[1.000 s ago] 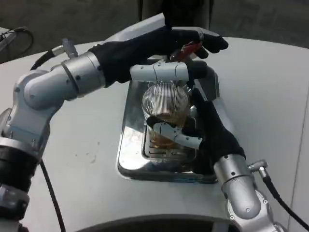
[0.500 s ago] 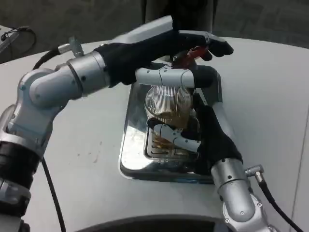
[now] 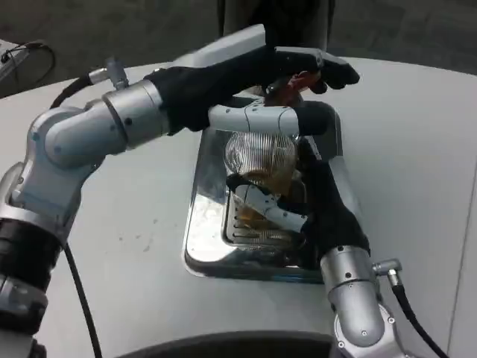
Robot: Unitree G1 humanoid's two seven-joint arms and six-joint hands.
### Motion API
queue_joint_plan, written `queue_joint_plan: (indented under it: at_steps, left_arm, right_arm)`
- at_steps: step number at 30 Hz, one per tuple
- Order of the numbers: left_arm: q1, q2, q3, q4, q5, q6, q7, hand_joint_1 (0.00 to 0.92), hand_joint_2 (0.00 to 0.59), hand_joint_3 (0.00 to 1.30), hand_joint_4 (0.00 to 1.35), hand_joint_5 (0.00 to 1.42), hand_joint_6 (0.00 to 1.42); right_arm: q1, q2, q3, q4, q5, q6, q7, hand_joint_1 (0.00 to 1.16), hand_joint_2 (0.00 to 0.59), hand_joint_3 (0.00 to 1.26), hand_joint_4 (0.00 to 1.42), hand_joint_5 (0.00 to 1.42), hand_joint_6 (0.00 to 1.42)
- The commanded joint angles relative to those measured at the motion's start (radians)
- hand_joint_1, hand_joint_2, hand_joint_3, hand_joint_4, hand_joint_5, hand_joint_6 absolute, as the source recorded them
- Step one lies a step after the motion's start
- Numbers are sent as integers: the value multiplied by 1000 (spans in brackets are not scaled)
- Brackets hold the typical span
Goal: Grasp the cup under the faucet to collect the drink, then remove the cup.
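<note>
Since the frame half a second back little has shifted: the right forearm has drawn slightly closer to the tray and the ribbed clear glass cup (image 3: 259, 158) sits a touch higher in the view, while the left arm is where it was. That cup, with amber drink pooled in its lower part, stands over the slotted grille of the shiny steel drip tray (image 3: 195, 224), directly below the faucet, which is mostly hidden by the left hand. The right hand (image 3: 313, 209) is wrapped around the cup from the right, its white fingers (image 3: 270, 209) curling across the near side, so it is clasping the cup, apparently to steady it under the stream. The left hand (image 3: 246, 78) reaches over from the left and rests on the red faucet lever (image 3: 287, 87) at the back of the tray, fingers draped across it, most likely to keep the tap open; whether it is truly clenched on the lever I cannot tell. The tray sits on the white table (image 3: 410, 149), and the arms reach over it. Judging by the level of liquid, filling looks under way and removal is not yet begun.
</note>
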Motion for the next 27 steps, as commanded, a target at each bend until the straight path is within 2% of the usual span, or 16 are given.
queue_joint_plan:
  at_steps: [1,7,12,19,23,27]
  left_arm:
    - [22,12,-15,13,33,34,-12,0,0,275,229,248,144]
    - [32,14,-11,-3,23,45,-16,0,0,286,246,250,146]
    - [43,21,-7,-20,16,52,-19,0,0,290,250,257,147]
    - [54,34,-1,-37,8,62,-21,0,0,300,258,261,147]
    - [57,38,-2,-38,5,64,-23,0,0,303,263,261,147]
    - [57,36,-4,-32,7,63,-23,0,0,307,265,262,147]
  right_arm:
    - [10,12,12,-1,-7,-26,-11,717,222,107,175,207,61]
    - [31,24,28,-35,-28,-13,-40,718,222,129,189,221,77]
    - [37,50,39,-47,-64,11,-84,730,226,163,215,232,106]
    - [36,53,54,-47,-68,32,-58,734,232,170,217,232,113]
    - [40,52,45,-51,-56,52,-34,718,228,58,110,186,54]
    - [31,55,44,-45,-67,74,-41,699,226,16,89,170,34]
